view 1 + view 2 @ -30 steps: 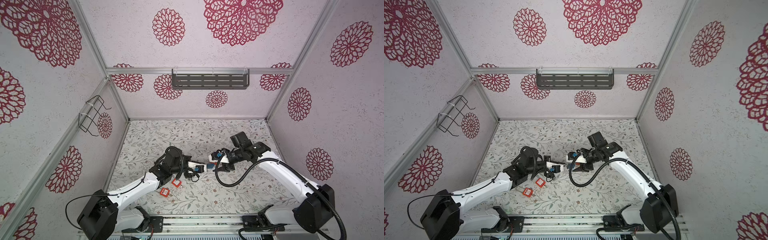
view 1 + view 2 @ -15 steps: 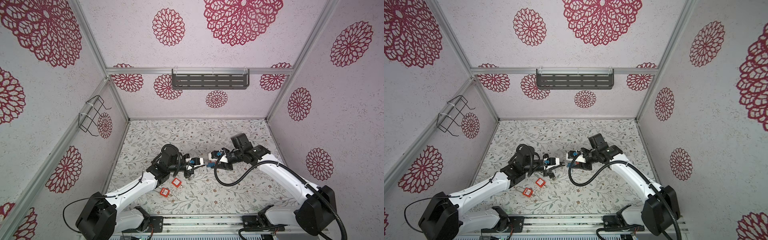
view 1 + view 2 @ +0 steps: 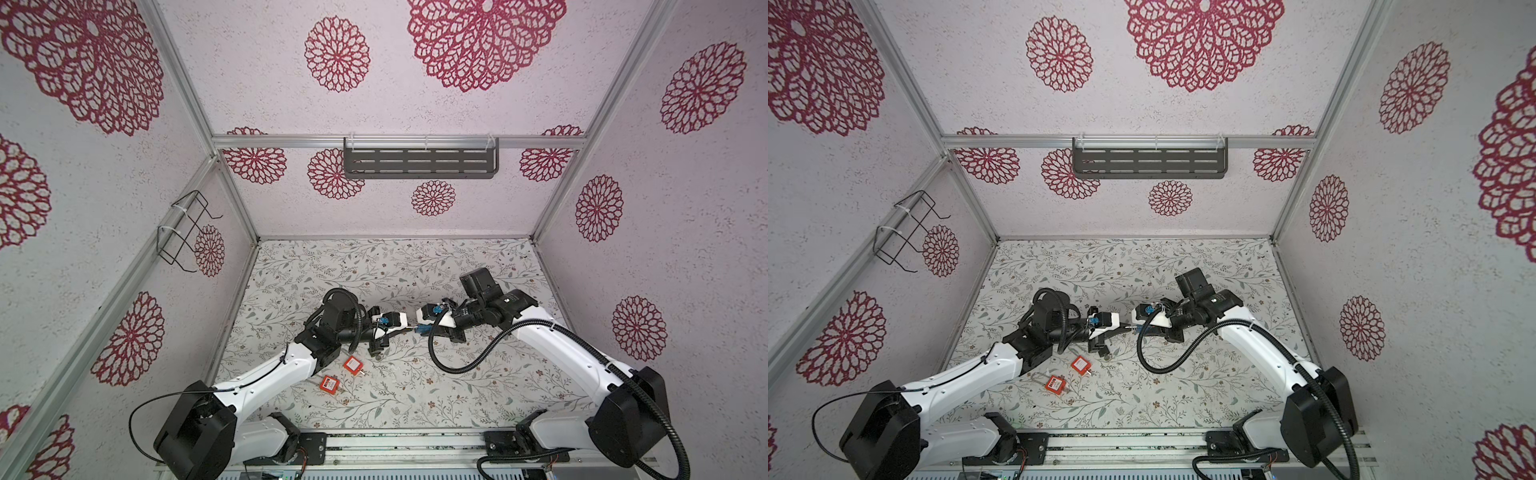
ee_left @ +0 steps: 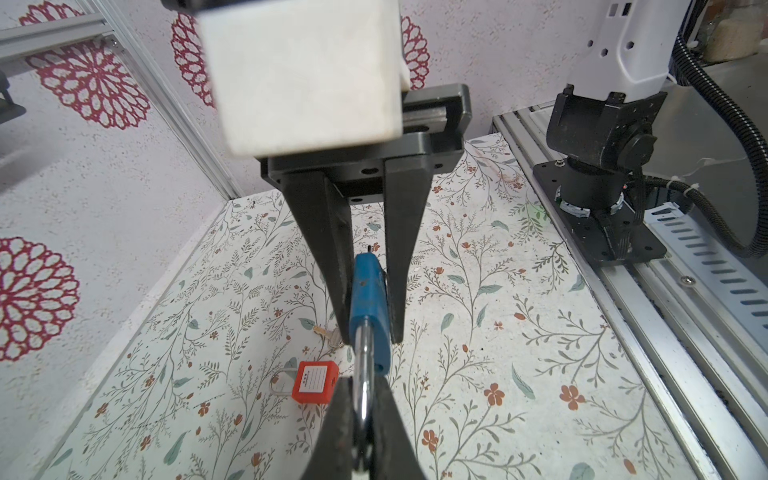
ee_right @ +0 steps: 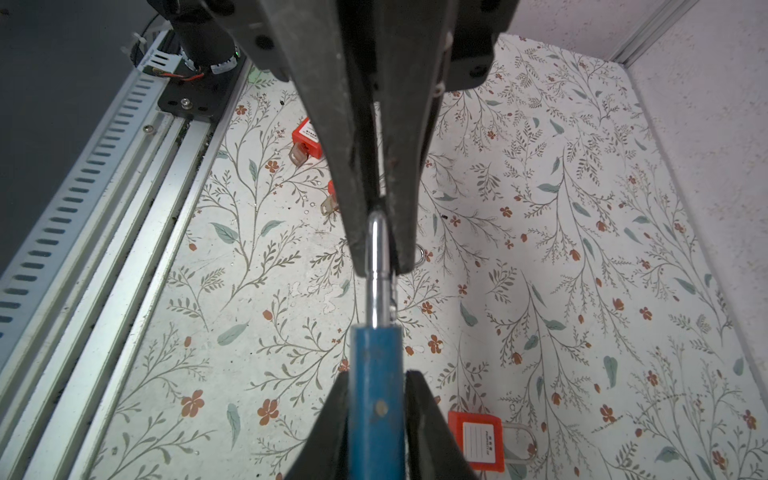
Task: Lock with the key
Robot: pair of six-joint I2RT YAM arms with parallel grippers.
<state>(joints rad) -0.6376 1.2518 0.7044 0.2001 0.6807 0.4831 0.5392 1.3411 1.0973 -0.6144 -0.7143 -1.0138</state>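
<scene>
I have both arms meeting over the middle of the bench (image 3: 478, 374), and the step in hand is fixing the padlock between them so it can be worked. My right claw (image 5: 376, 374) has its pads against the two flat sides of the blue padlock (image 4: 368, 299). My left claw (image 4: 362, 386) is pinched tight on the steel shackle (image 5: 379, 266). The padlock hangs in the air between the claws, clear of the bench, and I cannot tell whether the shackle is seated.

Next, I judge, the right grip must be firm enough to carry the body alone. That would free the left claw to press the shackle home or fetch a key. One key (image 4: 328, 336) lies on the bench below, and I cannot tell whose it is. Three red padlocks (image 3: 352, 365) (image 3: 329, 383) lie nearby.

A second ago my right claw stood much wider and a little off from the left one. It has since narrowed onto the body, and the claws now line up tip to tip. The red padlocks have not moved.
</scene>
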